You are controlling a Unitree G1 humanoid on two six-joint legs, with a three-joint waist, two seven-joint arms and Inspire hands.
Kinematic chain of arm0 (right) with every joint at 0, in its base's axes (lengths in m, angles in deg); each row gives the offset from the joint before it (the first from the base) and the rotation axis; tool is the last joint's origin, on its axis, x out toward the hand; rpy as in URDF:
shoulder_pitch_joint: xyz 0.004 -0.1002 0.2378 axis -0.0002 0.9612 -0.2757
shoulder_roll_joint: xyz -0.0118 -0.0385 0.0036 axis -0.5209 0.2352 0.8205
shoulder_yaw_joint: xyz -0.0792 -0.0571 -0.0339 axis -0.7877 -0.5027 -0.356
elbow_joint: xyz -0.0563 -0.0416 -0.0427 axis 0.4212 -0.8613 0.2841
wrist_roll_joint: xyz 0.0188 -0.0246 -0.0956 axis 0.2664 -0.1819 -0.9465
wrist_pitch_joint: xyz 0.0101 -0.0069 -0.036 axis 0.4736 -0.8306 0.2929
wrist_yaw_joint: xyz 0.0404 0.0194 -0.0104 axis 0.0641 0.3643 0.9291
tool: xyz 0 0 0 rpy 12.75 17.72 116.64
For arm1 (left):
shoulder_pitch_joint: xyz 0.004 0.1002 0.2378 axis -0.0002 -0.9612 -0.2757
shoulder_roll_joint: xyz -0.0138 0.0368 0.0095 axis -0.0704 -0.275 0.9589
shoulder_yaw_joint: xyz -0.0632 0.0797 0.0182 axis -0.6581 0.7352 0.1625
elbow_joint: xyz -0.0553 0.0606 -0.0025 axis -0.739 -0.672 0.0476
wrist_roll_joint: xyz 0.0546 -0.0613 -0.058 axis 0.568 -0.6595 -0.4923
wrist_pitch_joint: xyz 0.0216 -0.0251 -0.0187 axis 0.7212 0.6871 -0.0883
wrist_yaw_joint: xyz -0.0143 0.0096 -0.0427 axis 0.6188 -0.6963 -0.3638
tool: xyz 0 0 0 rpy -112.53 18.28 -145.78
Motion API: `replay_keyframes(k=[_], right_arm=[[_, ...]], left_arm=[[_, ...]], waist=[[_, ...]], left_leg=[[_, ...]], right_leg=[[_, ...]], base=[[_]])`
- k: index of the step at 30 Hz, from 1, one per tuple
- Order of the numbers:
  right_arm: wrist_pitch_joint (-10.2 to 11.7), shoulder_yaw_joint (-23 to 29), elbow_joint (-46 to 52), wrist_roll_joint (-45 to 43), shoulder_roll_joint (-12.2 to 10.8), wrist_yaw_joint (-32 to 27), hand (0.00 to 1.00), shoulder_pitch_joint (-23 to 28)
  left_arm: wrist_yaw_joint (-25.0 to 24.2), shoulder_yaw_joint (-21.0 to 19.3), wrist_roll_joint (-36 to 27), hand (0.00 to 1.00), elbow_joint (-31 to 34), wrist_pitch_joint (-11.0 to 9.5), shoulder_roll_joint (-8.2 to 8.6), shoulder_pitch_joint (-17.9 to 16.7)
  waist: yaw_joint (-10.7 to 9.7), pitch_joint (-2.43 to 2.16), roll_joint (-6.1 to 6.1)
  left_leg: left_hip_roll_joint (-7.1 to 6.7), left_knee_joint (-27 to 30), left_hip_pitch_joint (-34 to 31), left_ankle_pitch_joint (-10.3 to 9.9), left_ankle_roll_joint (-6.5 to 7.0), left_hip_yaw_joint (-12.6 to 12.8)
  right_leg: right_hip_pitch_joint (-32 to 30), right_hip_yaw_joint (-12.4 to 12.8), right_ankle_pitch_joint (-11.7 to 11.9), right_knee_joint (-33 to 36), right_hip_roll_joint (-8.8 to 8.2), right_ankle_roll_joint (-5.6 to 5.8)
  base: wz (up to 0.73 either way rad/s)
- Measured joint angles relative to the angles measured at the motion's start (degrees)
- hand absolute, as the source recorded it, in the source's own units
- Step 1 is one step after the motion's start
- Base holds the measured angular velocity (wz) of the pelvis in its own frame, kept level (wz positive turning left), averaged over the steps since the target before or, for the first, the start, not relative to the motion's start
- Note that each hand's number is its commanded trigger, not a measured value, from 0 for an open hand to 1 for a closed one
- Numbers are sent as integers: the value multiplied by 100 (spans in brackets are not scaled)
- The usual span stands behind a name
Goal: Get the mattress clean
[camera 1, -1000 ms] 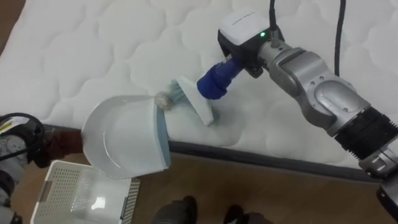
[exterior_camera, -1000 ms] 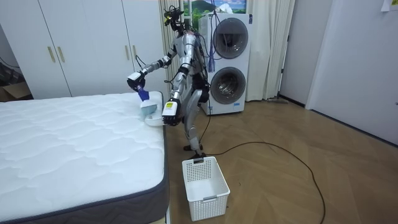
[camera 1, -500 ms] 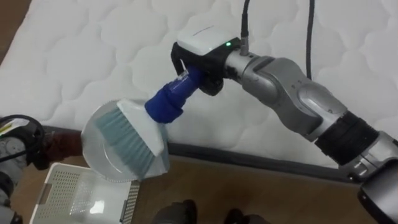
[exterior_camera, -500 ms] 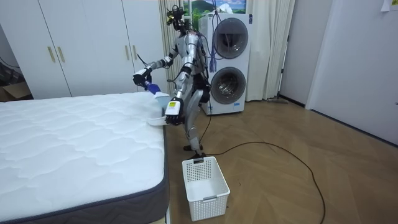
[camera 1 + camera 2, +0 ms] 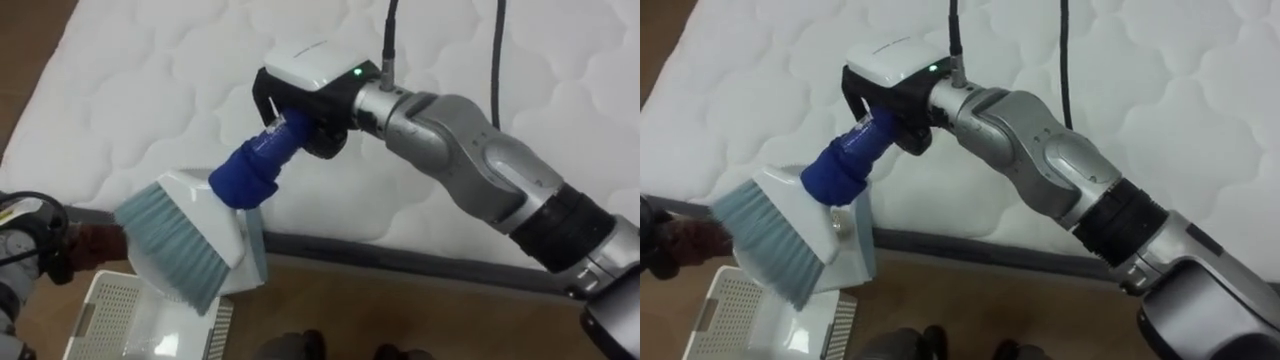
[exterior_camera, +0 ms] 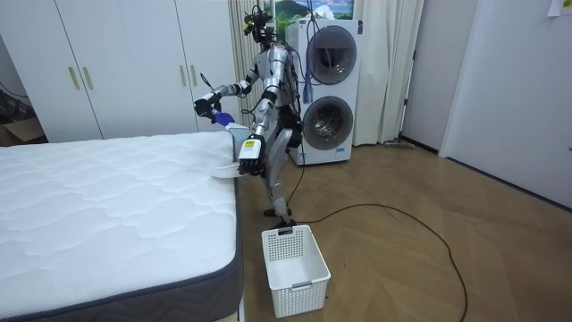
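**Two hands, one sweep: brush meets dustpan at the bed's edge**

Both hands are busy. The right hand [image 5: 305, 85] grips the brush [image 5: 225, 190] by its blue handle, fingers wrapped round it, and reaches in over the bed [image 5: 150, 90]. The brush head hangs just past the bed's near edge, with its bristles angled down and toward the robot's left. They lie across the back of the dustpan [image 5: 252, 255], which is mostly hidden behind them. The left hand [image 5: 35, 240] sits at the lower left and closes round the dustpan's dark handle, holding the pan just off the edge of the bed. A white basket [image 5: 110, 315] stands on the floor beside the bed, below the pan in the eye views. In the room view the robot stands upright at the bed's side, both arms raised toward it.

The step in hand looks like the end of a sweeping stroke, with the brush drawing whatever it gathered off the bed and into the pan. No crumbs or scraps can be made out on the quilted top near the brush. The next move probably calls for lifting the brush clear of the pan without flicking anything out. The pan must stay level until it can be tipped over the basket, or the brush can go back for another stretch of bed.
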Motion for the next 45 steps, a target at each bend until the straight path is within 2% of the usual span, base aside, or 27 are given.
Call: replay_keyframes(k=[4,6,11,13,15,17,18,19,21,23,26,30,33,34,36,38,41,45], right_arm=[[55,113,-690,571,21,-253,100,25],[75,352,-1094,631,67,-442,100,195],[94,1325,-2257,1053,307,-1233,100,770],[83,1604,-2546,1247,419,-1460,100,918],[12,1862,-2735,1464,515,-1670,94,1095],[-29,2044,-2932,1572,536,-1934,69,1222],[-68,2153,-2977,1590,558,-2092,20,1341],[-92,2315,-3049,1614,561,-2210,0,1429],[-113,2611,-3133,1744,564,-2445,0,1608],[-197,2994,-3178,1981,565,-2772,0,1954],[-282,3264,-3212,2410,567,-3042,0,2104],[-354,3527,-3261,2797,569,-3171,0,2135],[-515,3596,-3303,3051,569,-3251,0,2350],[-549,3617,-3303,3078,569,-3285,0,2431],[-639,3662,-3304,3106,569,-3337,0,2507],[-644,3692,-3278,3161,568,-3385,0,2591],[-743,3839,-2860,3152,569,-3419,0,2911],[-774,3877,-2600,3153,570,-3420,0,3086]], left_arm=[[187,-21,-342,100,255,14,11,-147],[239,-87,-437,100,470,-9,77,-225],[514,-511,-596,100,773,-42,463,-332],[572,-539,-623,100,953,-34,530,-418],[617,-639,-623,100,1173,-34,595,-558],[671,-688,-620,100,1340,-32,634,-695],[734,-701,-614,100,1443,-32,667,-783],[774,-818,-606,100,1590,-31,703,-884],[832,-1011,-606,100,1891,-29,740,-1087],[845,-1235,-600,100,2347,17,771,-1482],[851,-1504,-619,100,2633,96,808,-1872],[835,-1710,-618,100,2771,189,894,-2037],[819,-1825,-617,100,3067,207,906,-2292],[813,-1844,-618,100,3168,229,911,-2414],[735,-1877,-618,100,3298,266,926,-2579],[696,-1916,-619,100,3412,307,966,-2742],[557,-2228,-617,100,3759,346,1125,-3113],[491,-2276,-622,100,3845,425,1134,-3232]], waist=[[-141,-2,-2],[-181,-4,-3],[-229,-11,-17],[-254,-28,-45],[-293,-49,-68],[-335,-63,-89],[-340,-89,-116],[-345,-129,-134],[-387,-153,-132],[-426,-269,-126],[-464,-319,-142],[-476,-326,-148],[-431,-359,-174],[-431,-386,-181],[-441,-391,-187],[-431,-400,-199],[-343,-421,-232],[-317,-429,-240]], left_leg=[[-2,-23,53,18,16,-15],[-10,-28,82,26,31,-11],[-116,-129,108,71,110,-20],[-150,-212,152,89,132,-21],[-182,-276,231,113,147,-20],[-183,-280,337,112,147,-18],[-182,-290,404,112,147,-10],[-178,-361,466,112,147,-9],[-173,-451,597,115,143,-63],[-186,-607,842,115,143,-152],[-204,-829,1147,115,143,-154],[-210,-967,1358,116,141,-165],[-202,-1074,1561,126,123,-187],[-209,-1114,1619,128,120,-188],[-230,-1197,1736,133,111,-198],[-241,-1270,1850,138,104,-209],[-234,-1335,1992,138,103,-235],[-244,-1336,2076,137,100,-385]], right_leg=[[95,-35,3,-51,-9,4],[142,-40,9,-62,-20,26],[170,-55,-8,-81,-114,109],[187,-46,5,-118,-134,132],[255,-43,19,-141,-156,155],[376,-42,19,-181,-151,163],[458,-31,13,-218,-143,174],[527,-34,16,-310,-116,187],[727,-83,38,-493,-66,222],[1041,-83,86,-763,10,277],[1340,-72,119,-981,53,333],[1553,-82,134,-1153,90,348],[1793,-14,167,-1316,170,360],[1842,0,168,-1352,174,362],[1926,1,170,-1368,166,366],[2037,-16,171,-1430,166,369],[2221,-46,181,-1584,205,383],[2435,-179,194,-1707,232,394]], base=[[4],[12],[9],[3],[5],[-2],[-5],[0],[11],[16],[1],[2],[3],[0],[2],[0],[2],[21]])
